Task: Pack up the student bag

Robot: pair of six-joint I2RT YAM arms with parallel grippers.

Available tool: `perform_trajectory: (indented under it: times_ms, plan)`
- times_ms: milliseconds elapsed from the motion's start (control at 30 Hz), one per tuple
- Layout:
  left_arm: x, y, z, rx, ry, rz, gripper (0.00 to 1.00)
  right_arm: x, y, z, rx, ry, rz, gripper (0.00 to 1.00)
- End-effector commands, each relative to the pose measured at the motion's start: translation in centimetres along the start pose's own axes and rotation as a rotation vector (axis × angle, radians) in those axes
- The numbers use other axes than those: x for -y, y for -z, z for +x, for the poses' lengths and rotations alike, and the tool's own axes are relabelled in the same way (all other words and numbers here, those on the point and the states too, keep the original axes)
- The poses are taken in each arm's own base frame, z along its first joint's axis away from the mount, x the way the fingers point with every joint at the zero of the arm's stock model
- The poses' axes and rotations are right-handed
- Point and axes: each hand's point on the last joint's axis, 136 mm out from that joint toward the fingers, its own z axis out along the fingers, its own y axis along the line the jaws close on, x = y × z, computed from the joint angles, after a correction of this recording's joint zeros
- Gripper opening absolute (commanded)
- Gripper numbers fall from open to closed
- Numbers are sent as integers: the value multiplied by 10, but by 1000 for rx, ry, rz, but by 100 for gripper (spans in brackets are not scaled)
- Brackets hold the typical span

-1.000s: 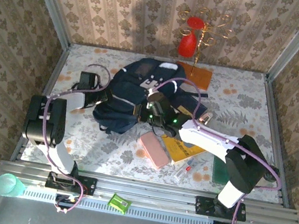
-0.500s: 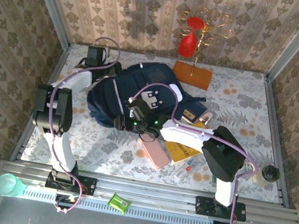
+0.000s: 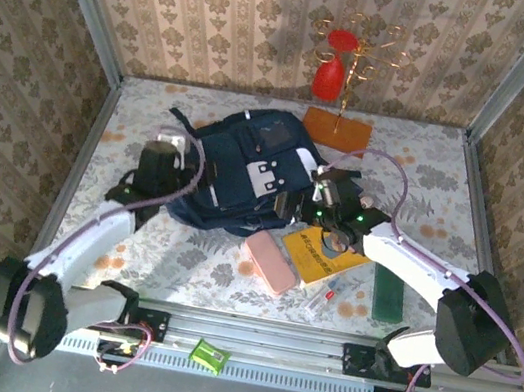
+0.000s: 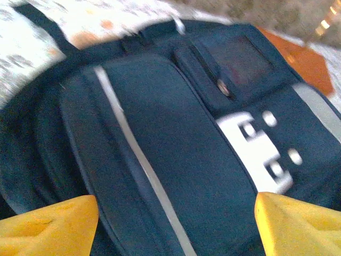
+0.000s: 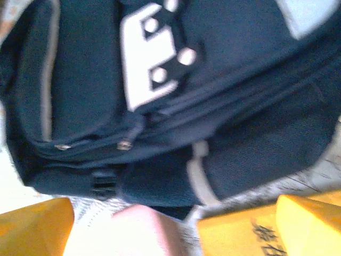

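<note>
Locate the student bag (image 3: 247,168) flat on the counter (image 3: 426,184), just behind the pink case (image 3: 270,263), long axis diagonal from near-left to far-right. Find the left claw (image 3: 173,172) beside the bag's left flank and the right claw (image 3: 299,206) at its near-right edge. Judge both about equally near. Read both as spread wide, gripping nothing. Versus half a second earlier, note the left claw drawn back from the bag's far-left corner and the right claw shifted rightward.

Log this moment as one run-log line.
student bag: flat on table, front patch up | left gripper: open, over bag | right gripper: open, at bag's edge | pink case, yellow book: outside bag
</note>
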Motion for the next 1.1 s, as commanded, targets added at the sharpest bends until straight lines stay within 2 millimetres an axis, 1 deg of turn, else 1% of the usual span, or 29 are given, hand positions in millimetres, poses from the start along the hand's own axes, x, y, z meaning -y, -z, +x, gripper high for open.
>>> perform_trajectory:
  times_ms: [0,67,167,233,267,333,400,467,533,600,700,767,867,933,1067]
  plan:
    - [2,12,44,-71,27,6,78,15,-13,17,-57,-112,-10,100]
    - [17,19,60,-92,4,57,78,18,-21,18,-61,-143,-13,100]
    - [23,28,78,-130,-27,78,79,32,-33,13,-44,-209,17,100]
    - [28,31,85,-156,-55,97,79,38,-40,7,-21,-272,-12,100]
    - [32,32,90,-173,-66,114,79,36,-44,2,-5,-293,-47,100]
    - [40,31,99,-206,-73,153,79,30,-56,-1,-14,-325,-92,99]
    - [50,30,111,-236,-76,205,75,21,-67,-3,-39,-345,-136,94]
    - [59,30,124,-261,-80,252,72,21,-76,-4,-41,-375,-149,89]
    - [65,29,134,-273,-71,287,67,19,-80,-9,-17,-396,-171,85]
    - [65,27,148,-299,-50,305,60,10,-80,-17,-2,-415,-219,76]
    - [64,24,158,-331,-56,317,50,-4,-71,-31,48,-460,-294,52]
    - [62,22,161,-347,-72,308,45,-13,-61,-41,84,-482,-333,41]
    - [50,12,156,-326,-49,281,40,-31,-41,-55,149,-492,-375,31]
    - [45,7,150,-303,-29,286,39,-44,-25,-66,194,-491,-404,26]
    - [50,8,136,-243,-35,314,45,-66,6,-83,298,-527,-470,18]
